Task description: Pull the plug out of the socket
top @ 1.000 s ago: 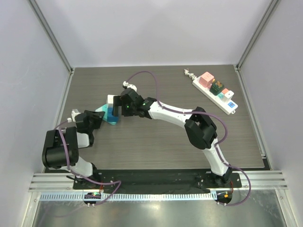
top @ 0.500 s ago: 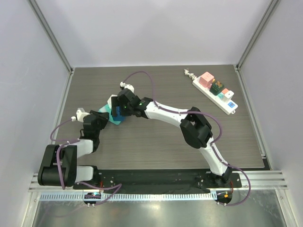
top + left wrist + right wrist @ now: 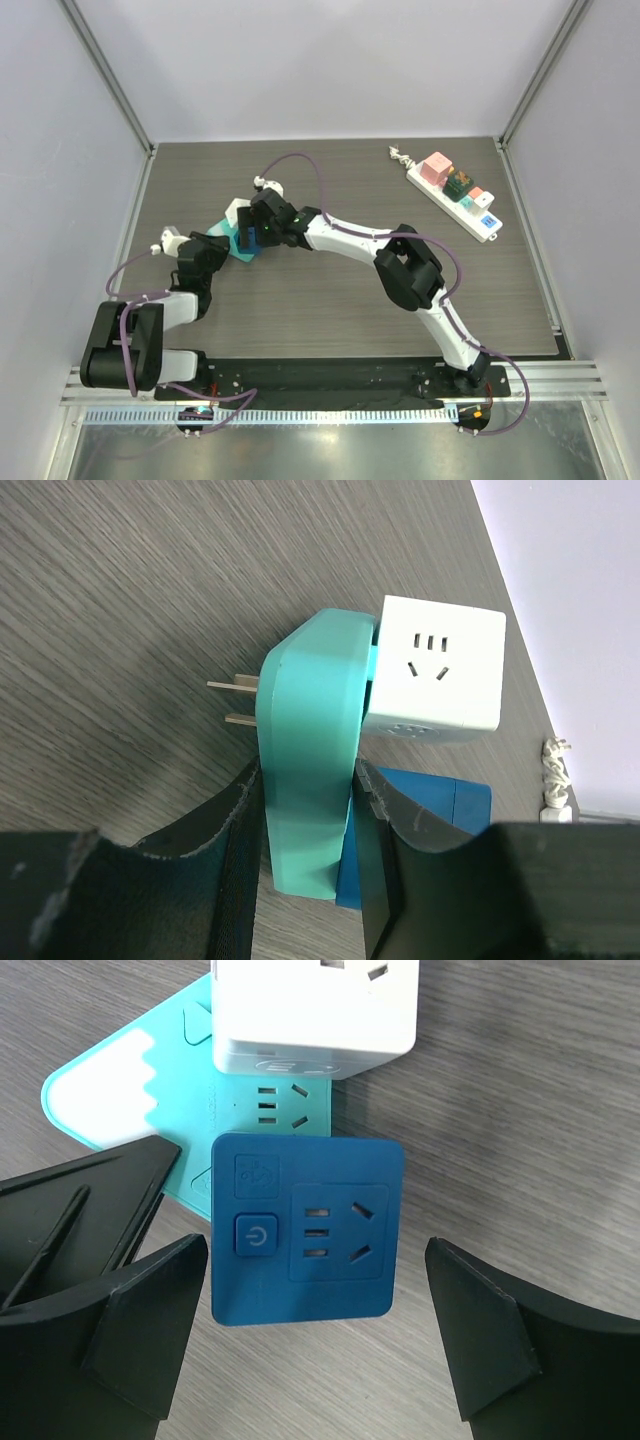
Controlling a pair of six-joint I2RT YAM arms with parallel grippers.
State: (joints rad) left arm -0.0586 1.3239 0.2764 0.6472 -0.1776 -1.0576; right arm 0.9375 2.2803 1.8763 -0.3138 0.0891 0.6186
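Note:
A teal socket block (image 3: 310, 740) is held off the table with its two metal prongs pointing left. A white cube plug (image 3: 435, 665) and a blue plug (image 3: 305, 1230) with a power button sit in it. My left gripper (image 3: 305, 820) is shut on the teal socket's near end, one finger on each flat face. My right gripper (image 3: 315, 1330) is open, its fingers on either side of the blue plug with gaps on both sides. In the top view the socket (image 3: 232, 243) lies between the left gripper (image 3: 215, 246) and the right gripper (image 3: 255, 228). The blue plug is mostly hidden there.
A white power strip (image 3: 452, 192) with several coloured plugs lies at the back right, its cord coiled at its far end. Grey walls enclose the wooden table (image 3: 330, 310) on three sides. The right arm stretches across the middle.
My left arm has reached forward and its gripper now clamps the teal socket. My right gripper has shifted slightly left over the blue plug.

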